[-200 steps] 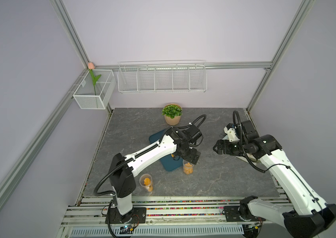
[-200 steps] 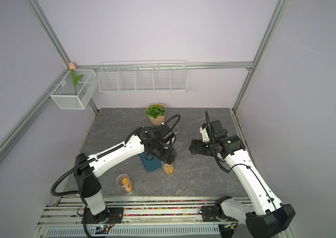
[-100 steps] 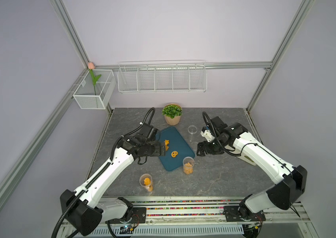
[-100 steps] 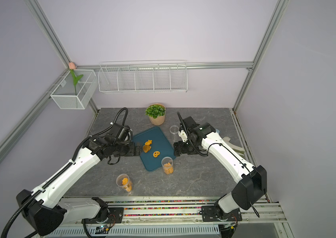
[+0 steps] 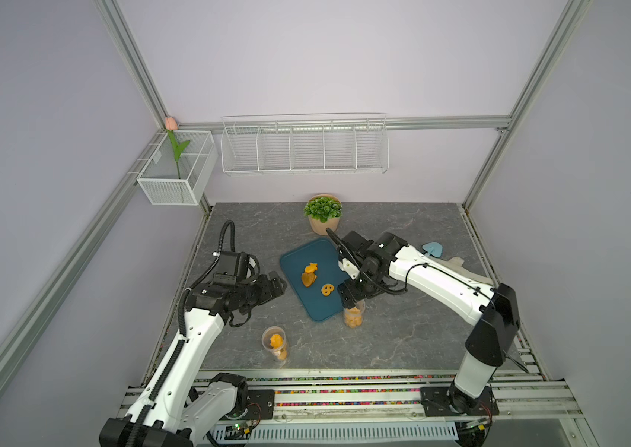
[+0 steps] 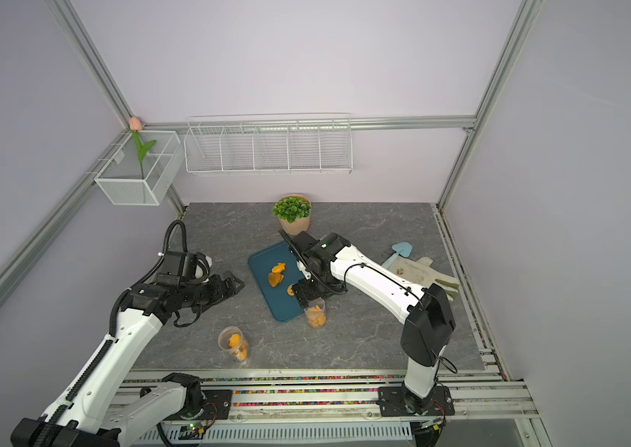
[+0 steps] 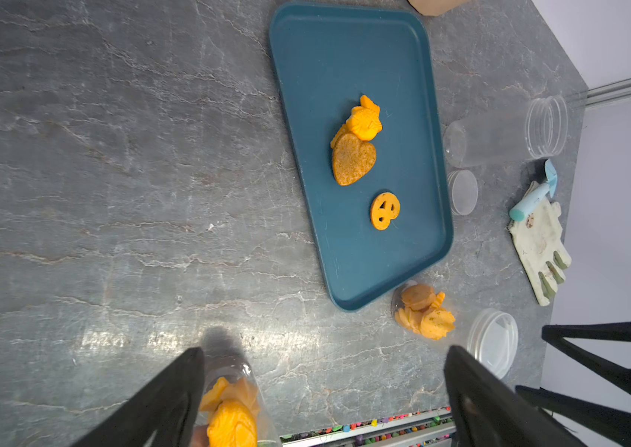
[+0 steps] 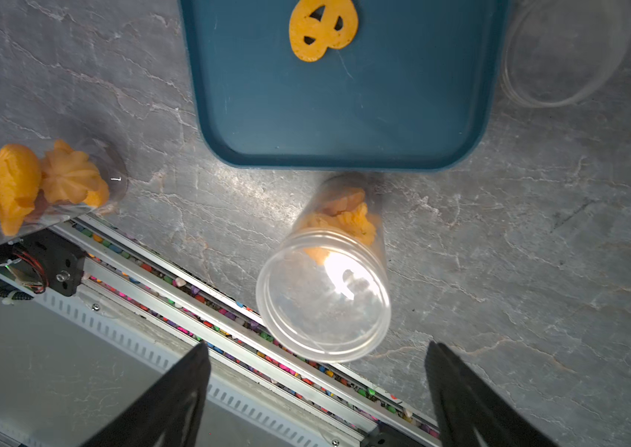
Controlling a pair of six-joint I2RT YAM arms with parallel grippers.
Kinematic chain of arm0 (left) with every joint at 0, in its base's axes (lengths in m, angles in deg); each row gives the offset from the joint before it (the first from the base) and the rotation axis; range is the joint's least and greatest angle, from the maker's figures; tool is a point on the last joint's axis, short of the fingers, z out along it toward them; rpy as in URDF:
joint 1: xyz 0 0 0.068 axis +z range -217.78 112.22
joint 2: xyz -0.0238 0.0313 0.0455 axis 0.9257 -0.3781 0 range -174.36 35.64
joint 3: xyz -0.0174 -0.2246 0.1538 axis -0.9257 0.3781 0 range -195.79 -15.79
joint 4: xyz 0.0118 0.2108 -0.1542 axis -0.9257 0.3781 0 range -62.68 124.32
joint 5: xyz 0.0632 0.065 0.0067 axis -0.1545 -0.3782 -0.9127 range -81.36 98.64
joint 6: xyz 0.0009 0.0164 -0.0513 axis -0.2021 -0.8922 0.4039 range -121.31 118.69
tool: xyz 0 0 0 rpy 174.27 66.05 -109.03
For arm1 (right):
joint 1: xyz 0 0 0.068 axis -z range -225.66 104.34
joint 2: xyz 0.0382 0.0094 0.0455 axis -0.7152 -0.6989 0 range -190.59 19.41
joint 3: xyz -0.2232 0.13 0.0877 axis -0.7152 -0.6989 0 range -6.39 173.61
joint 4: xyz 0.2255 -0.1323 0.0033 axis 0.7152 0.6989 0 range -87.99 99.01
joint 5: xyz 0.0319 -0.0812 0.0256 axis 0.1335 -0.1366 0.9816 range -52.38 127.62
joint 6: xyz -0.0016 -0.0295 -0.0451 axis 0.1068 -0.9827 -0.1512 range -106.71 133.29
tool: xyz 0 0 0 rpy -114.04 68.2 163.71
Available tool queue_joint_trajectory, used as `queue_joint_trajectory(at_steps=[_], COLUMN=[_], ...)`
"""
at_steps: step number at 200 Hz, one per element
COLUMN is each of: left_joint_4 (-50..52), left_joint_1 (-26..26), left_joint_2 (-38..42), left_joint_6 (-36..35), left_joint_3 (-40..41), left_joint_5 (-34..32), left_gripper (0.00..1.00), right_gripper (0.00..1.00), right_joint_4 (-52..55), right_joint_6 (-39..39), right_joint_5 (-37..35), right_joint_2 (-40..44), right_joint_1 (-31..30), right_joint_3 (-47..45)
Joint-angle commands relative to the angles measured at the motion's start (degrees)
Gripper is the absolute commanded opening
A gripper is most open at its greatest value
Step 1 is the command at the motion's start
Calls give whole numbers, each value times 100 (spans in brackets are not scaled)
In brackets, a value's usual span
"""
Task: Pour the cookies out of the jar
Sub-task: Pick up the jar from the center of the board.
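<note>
Two clear jars hold orange cookies. One jar (image 5: 353, 315) (image 8: 325, 294) stands open-mouthed at the near corner of the teal tray (image 5: 321, 309). The other jar (image 5: 276, 342) (image 7: 228, 410) stands nearer the front edge. Three cookies (image 5: 309, 275) (image 7: 356, 143) lie on the tray, one a pretzel (image 8: 323, 33). My right gripper (image 5: 350, 298) (image 8: 317, 387) hangs open just above the first jar, its fingers clear of it. My left gripper (image 5: 277, 284) (image 7: 325, 387) is open and empty, left of the tray. An empty jar (image 7: 499, 131) stands upright beyond the tray's right side.
One clear lid lies by the tray's right side. A potted plant (image 5: 322, 214) stands behind the tray. A blue scoop (image 5: 433, 249) and a dirty glove (image 6: 418, 273) lie at the right. Rails run along the front edge.
My left arm has pulled back from over the tray to its left side. My right arm has swung in from the right and now hangs over the jar at the tray's corner.
</note>
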Motion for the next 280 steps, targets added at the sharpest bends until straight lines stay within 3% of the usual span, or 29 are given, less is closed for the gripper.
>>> queue_joint_trajectory(at_steps=[1,45,100,133,186,250,280], left_joint_4=[36,162,238,199,127,114,133], left_joint_1=[49,49,49,49,49,49,49], left_joint_2=[74,152,359,352,318,316,341], left_joint_6=[-69,-116,-92,-63,-29,-14,-12], left_joint_3=[-15,-10,154,147,149,143,142], left_joint_5=[51,-1,-41,-20,38,56,43], left_gripper=[96,96,96,96,96,96,96], right_gripper=[89,89,89,100,90,62,61], right_joint_4=[327,552,525,478,366,309,337], right_joint_6=[-95,-228,-222,-203,-145,-150,-151], right_joint_5=[-218,-757,-836,-714,-651,-585,-620], right_joint_2=[-224,-683,-884,-825,-665,-622,-579], right_joint_1=[-137,-372,-457,-458,-456,-456,-463], right_joint_3=[204,307,235,65,-220,-231,-242])
